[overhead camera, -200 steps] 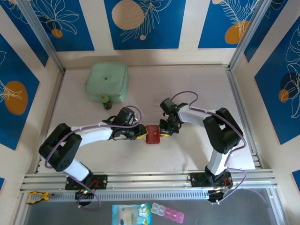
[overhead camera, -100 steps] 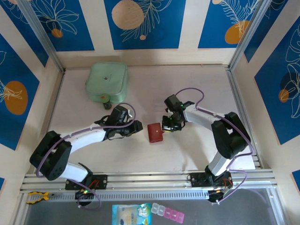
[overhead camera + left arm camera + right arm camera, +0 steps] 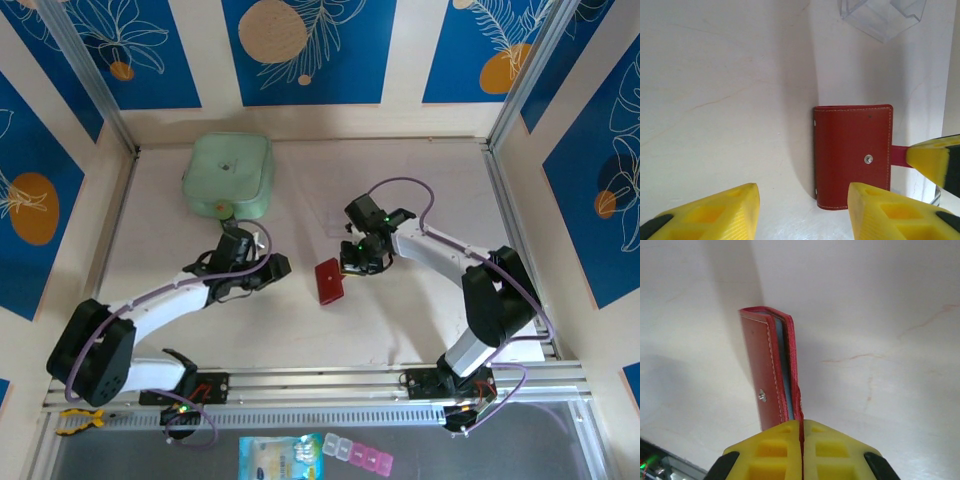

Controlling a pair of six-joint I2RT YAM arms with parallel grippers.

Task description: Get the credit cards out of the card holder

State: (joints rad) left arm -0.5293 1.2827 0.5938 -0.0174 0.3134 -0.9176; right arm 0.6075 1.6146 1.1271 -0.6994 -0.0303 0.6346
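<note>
The red card holder (image 3: 328,281) stands tilted on its edge in mid-table, closed, its snap stud (image 3: 868,159) facing my left wrist camera. My right gripper (image 3: 801,432) is shut on the holder's little red tab (image 3: 897,155) and holds the card holder (image 3: 771,375) up by it; in the top view the right gripper (image 3: 351,267) sits just right of the holder. My left gripper (image 3: 802,210) is open with nothing between its fingers, a short way left of the card holder (image 3: 852,155), not touching it; its place from above is left gripper (image 3: 280,267). The credit cards are hidden inside.
A mint-green case (image 3: 228,176) lies at the back left. A clear plastic piece (image 3: 882,17) rests on the table just behind the holder. An aluminium rail (image 3: 320,378) runs along the near edge, with a packet (image 3: 282,458) beyond it.
My left gripper has let go of the card holder, opened and drawn back to the left. The right gripper has closed on the tab and tipped the holder up on its edge.
</note>
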